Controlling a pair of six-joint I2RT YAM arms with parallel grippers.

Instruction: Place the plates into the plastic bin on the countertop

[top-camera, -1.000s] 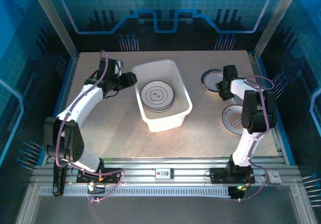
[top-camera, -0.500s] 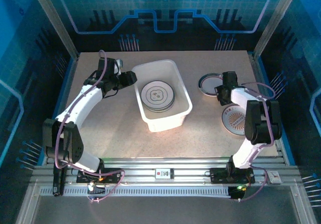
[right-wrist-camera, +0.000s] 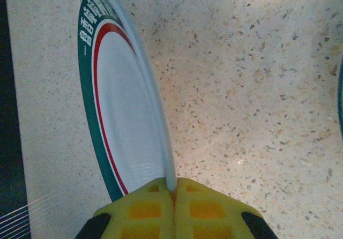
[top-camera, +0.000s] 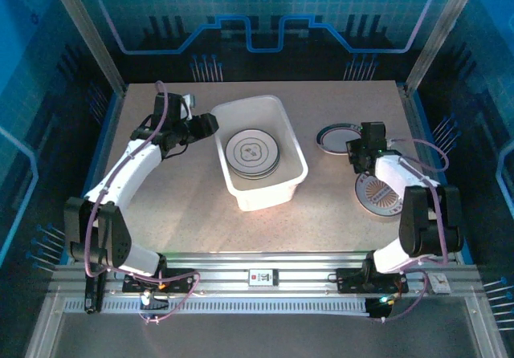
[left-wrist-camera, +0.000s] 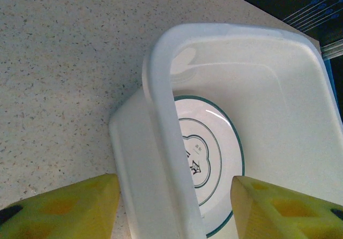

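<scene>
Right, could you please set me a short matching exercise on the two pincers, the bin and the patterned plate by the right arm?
Things:
1. left pincer
2. right pincer
3. plastic bin
4. orange-patterned plate

States:
A. lies flat on the countertop, not gripped
B. shut on the edge of the green-rimmed plate
C. holds the stacked plates
D. open, one finger on each side of the bin's wall

Pairs: 1-D, 2-B, 3-C, 4-A
</scene>
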